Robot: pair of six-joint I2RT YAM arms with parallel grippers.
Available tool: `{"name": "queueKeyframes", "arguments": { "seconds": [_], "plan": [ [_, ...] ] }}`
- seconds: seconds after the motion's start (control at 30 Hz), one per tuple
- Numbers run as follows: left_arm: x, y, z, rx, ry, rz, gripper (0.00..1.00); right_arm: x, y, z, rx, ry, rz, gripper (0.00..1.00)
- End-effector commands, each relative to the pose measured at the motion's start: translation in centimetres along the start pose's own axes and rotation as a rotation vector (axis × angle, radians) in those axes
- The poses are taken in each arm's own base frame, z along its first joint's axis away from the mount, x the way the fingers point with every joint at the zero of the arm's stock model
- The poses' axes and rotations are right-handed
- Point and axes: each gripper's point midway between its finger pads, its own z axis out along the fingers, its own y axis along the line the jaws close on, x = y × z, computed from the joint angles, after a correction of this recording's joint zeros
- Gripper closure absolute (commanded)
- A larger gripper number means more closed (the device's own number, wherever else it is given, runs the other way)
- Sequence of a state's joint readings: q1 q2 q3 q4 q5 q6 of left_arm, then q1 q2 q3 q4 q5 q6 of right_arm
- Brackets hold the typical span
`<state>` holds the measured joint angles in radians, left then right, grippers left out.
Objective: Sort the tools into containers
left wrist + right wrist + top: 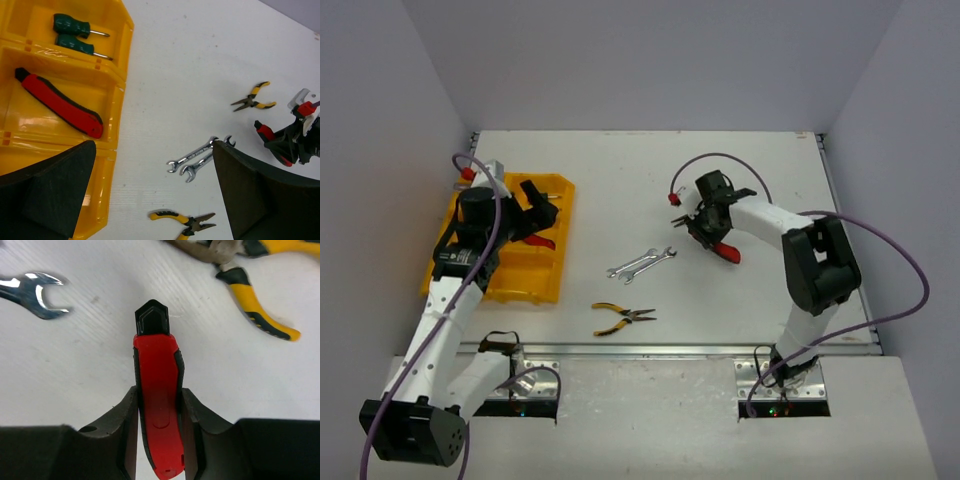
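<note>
My right gripper [157,407] is shut on a red tool with black edging [155,365], low over the white table; it also shows in the top view [726,251] under the gripper [706,228]. My left gripper [535,210] is open and empty over the yellow tray [545,290], its fingers [50,190] wide apart. In the tray lie two green screwdrivers [75,37] and a red and black tool [60,102]. Two silver wrenches [641,263] and yellow-black pliers [620,318] lie on the table between the arms.
A second pair of yellow-black pliers [257,315] lies just beyond the right gripper, with one wrench head [42,297] to its left. The tray's nearest compartment [95,210] sits under my left finger. Grey walls close in the table.
</note>
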<state>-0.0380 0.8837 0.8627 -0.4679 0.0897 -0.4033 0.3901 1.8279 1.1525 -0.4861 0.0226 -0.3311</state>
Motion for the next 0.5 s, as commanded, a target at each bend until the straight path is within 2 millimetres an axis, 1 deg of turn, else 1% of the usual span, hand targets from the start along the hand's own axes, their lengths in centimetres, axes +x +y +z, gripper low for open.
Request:
{"name": "queueKeyframes", "arguments": {
  "seconds": [0.0, 0.03, 0.07, 0.1, 0.13, 0.17, 0.2, 0.23, 0.27, 0.33, 0.37, 0.4, 0.43, 0.47],
  "plan": [
    [0.5, -5.4, 0.5, 0.267, 0.012, -0.092, 0.0, -8.5, 1.9, -9.7, -0.084, -0.436, 0.195, 1.0],
    [1.4, -6.9, 0.6, 0.324, 0.033, -0.102, 0.0, -10.0, 3.0, -11.1, -0.15, -0.521, 0.254, 1.0],
    [2.4, -8.5, 0.7, 0.386, 0.046, -0.092, 0.0, -11.3, 3.5, -12.7, -0.18, -0.606, 0.286, 1.0],
    [2.5, -10.0, 0.8, 0.452, 0.026, -0.101, 0.0, -12.3, 5.2, -14.1, -0.291, -0.65, 0.383, 1.0],
    [3.1, -11.7, 0.7, 0.52, 0.033, -0.117, 0.0, -13.1, 6.4, -15.4, -0.335, -0.669, 0.414, 1.0],
    [3.9, -13.4, 0.5, 0.588, 0.048, -0.135, 0.0, -13.9, 7.5, -16.7, -0.367, -0.684, 0.433, 1.0],
    [3.5, -15.1, -0.1, 0.682, 0.026, -0.157, 0.0, -14.5, 8.6, -17.4, -0.356, -0.691, 0.386, 1.0],
    [3.4, -16.3, -0.6, 0.76, 0.012, -0.176, 0.0, -14.9, 9.3, -18.0, -0.327, -0.697, 0.345, 1.0],
    [3.8, -16.6, -0.7, 0.79, 0.017, -0.2, 0.0, -15.2, 9.4, -18.3, -0.271, -0.708, 0.327, 1.0],
    [3.1, -18.0, -1.3, 0.853, -0.022, -0.245, 0.0, -16.0, 11.3, -19.6, -0.28, -0.762, 0.276, 1.0],
    [2.9, -18.7, -1.7, 0.876, -0.037, -0.255, 0.0, -16.1, 11.9, -19.9, -0.286, -0.779, 0.276, 1.0],
    [2.9, -19.3, -2.0, 0.886, -0.052, -0.26, 0.01, -16.1, 12.1, -20.1, -0.282, -0.789, 0.283, 1.0],
    [1.9, -20.0, -2.3, 0.888, -0.109, -0.281, 0.03, -16.1, 12.4, -20.4, -0.278, -0.806, 0.291, 1.0],
    [1.7, -20.5, -2.4, 0.886, -0.128, -0.285, 0.04, -16.2, 12.6, -20.7, -0.279, -0.825, 0.295, 1.0]
  ]
}}
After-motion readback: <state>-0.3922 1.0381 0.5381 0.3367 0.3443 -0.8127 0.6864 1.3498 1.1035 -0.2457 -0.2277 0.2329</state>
